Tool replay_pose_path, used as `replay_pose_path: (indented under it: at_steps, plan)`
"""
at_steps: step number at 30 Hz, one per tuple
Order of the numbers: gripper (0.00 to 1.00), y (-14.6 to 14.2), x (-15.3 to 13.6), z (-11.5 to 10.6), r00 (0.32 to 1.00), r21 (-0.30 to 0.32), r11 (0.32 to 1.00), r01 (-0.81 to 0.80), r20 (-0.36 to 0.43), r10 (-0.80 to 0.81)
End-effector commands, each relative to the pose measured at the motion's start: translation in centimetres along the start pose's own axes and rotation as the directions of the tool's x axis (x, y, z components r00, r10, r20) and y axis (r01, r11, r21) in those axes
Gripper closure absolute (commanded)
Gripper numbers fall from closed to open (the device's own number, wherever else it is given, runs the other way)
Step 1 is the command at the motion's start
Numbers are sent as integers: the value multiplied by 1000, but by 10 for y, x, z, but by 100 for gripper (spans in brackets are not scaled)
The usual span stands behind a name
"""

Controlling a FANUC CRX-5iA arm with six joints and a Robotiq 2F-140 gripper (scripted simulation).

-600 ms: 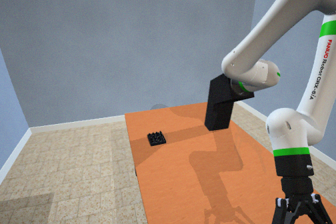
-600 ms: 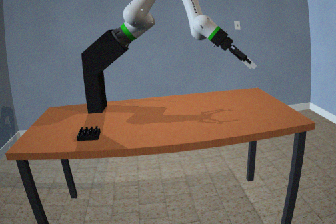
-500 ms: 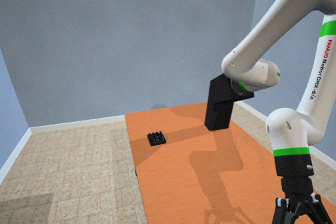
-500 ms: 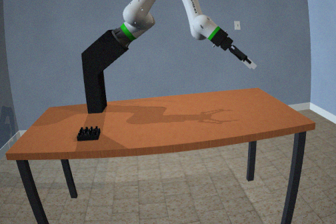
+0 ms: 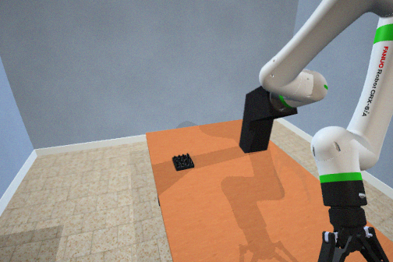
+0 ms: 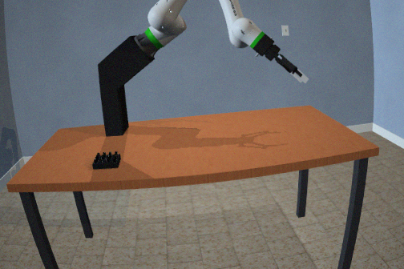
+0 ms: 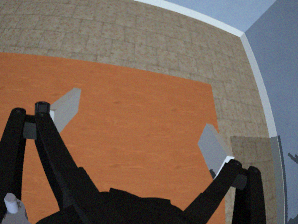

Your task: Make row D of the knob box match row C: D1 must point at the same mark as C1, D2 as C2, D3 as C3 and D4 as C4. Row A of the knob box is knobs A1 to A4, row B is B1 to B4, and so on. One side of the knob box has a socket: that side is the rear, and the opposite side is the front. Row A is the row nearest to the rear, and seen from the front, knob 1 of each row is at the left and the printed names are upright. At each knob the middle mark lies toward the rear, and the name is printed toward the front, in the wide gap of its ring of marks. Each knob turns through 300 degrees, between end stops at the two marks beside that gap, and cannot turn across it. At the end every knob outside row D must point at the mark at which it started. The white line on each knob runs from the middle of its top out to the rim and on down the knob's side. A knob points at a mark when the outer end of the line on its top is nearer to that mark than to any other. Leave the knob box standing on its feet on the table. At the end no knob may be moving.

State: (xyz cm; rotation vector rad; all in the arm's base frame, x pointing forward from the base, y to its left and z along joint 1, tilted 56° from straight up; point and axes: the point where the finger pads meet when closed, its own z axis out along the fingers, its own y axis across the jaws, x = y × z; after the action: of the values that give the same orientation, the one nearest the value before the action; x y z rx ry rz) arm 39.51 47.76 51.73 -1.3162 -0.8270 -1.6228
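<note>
exterior view has my pincer [image 6: 298, 75] fully spread and holding nothing, upper right of centre above the worktop [image 6: 240, 146]; the knob box [image 6: 107, 160] sits lower left, well apart from it.
</note>
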Motion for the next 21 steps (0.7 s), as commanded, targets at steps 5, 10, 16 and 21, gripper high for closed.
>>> replay_pose_path:
  at_steps: [5, 10, 16, 21]
  plan:
    - [0, 17, -16, 5, 1000, -16, 1000, -2, 31, 3]
    - [0, 55, -53, 12, 995, -50, 999, -15, 98, 19]
    - [0, 80, -79, 13, 989, -73, 997, -27, 141, 37]
    - [0, 120, -120, 11, 975, -111, 992, -53, 207, 75]
